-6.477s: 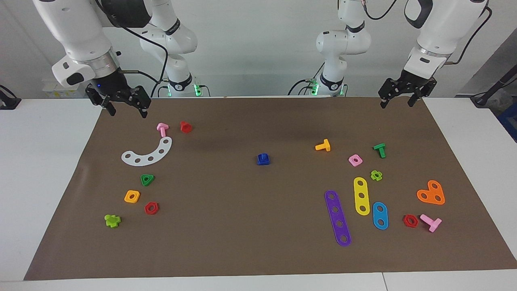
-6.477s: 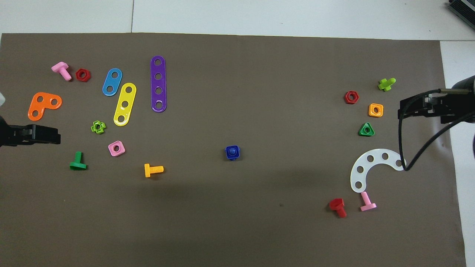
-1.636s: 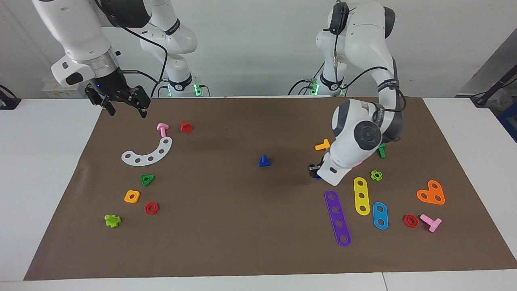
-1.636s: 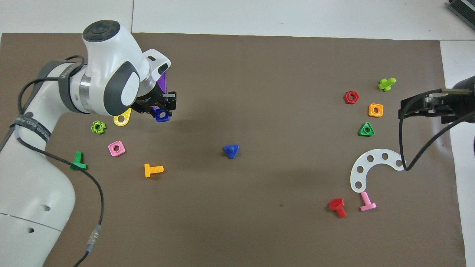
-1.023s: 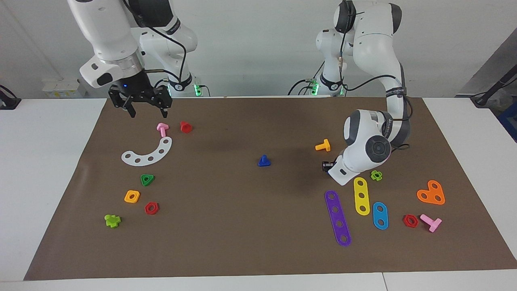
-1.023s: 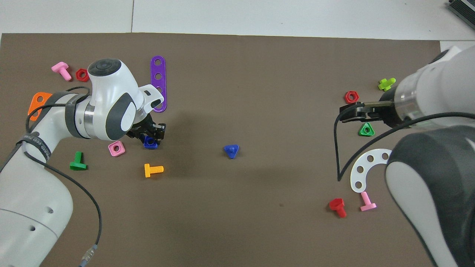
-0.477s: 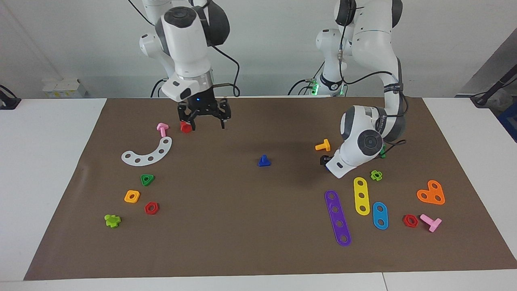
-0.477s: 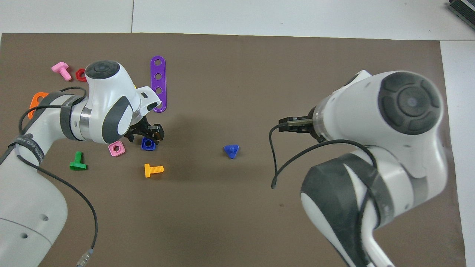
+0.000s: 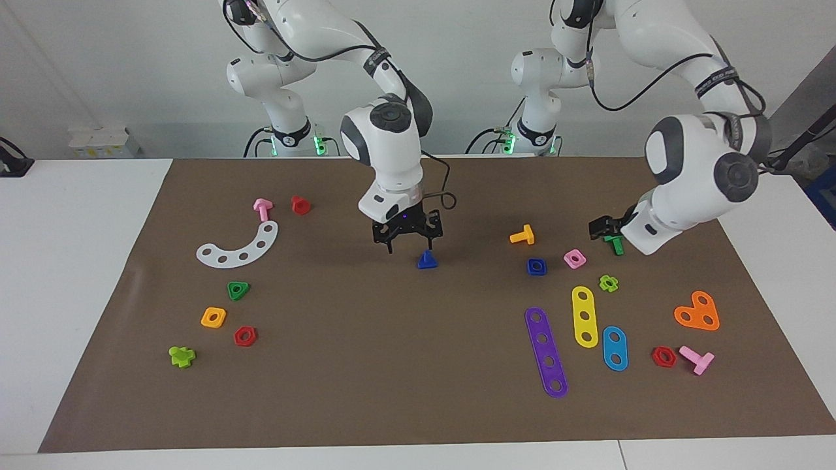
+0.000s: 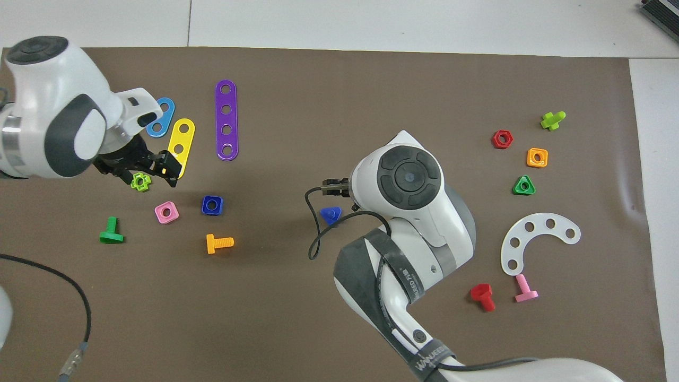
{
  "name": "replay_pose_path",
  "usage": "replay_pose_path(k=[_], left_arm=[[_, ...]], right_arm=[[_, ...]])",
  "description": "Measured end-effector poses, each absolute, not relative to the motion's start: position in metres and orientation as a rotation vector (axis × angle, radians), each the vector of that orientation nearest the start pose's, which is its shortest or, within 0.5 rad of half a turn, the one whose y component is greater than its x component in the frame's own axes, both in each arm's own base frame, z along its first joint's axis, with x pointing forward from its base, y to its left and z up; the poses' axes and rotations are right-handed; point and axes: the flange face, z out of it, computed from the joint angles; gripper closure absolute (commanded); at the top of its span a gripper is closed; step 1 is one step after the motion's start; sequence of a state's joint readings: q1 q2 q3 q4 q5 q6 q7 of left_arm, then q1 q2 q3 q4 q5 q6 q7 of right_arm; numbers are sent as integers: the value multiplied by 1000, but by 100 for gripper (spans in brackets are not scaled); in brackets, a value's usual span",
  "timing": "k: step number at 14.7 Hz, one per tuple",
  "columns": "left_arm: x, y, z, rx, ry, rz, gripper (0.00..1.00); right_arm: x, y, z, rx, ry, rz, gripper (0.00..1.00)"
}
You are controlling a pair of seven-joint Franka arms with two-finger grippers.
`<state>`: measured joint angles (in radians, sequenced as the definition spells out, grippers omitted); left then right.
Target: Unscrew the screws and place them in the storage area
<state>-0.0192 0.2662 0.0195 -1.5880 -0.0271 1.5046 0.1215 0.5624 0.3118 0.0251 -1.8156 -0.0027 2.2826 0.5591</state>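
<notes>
Two grippers are mine, and both stand with fingers spread, holding nothing. My right gripper [image 9: 407, 240] hangs over the middle of the mat [image 9: 405, 378], its fingertips [image 9: 390, 249] well above the paper. The blue screw [image 9: 427, 260] sits on its triangular head, shank up, below those tips and clear of them. In the overhead view my own right arm covers most of that gripper, and the screw [image 10: 331, 214] peeks out next to it.

My left gripper [image 9: 603, 229] is in the air over the left arm's end of the mat. From overhead it [image 10: 154, 171] lies over the light-green cross nut [image 10: 140, 182]. The blue square nut [image 9: 536, 266] rests flat on the mat beside the pink nut [image 9: 574, 258], free of my fingers. The orange bolt [image 9: 522, 235] lies a little nearer to me than it.

The storage patch lies toward my right arm's end: green triangular nut [image 9: 238, 290], orange square nut [image 9: 213, 317] and red hex nut [image 9: 245, 336], close together. The screw is well apart from them.
</notes>
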Motion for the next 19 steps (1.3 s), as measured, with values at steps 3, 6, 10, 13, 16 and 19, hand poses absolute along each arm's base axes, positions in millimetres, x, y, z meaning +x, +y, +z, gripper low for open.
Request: replay_pose_path(k=[3,6,10,13,16,19], left_arm=[[572,27,480,-3144,116,572,0],[540,35,495,-3151,90,565,0],[511,29,551,-3160,-6,399,0],[512,16,587,-3163,-41,235,0],[522,13,605,-3167,-33,68,0],[527,13,606,-3167,-34,22,0]], right_arm=[[523,373,354,-3065,-104,-173,11],[515,385,338,-3082,-126,-164,16],[507,396,323,-3114,-139,-161,28],[505,398,323,-3117,-145,-167,38],[506,398,323,-3116,-145,-170,61],[507,401,328,-3108,-147,-185,67]])
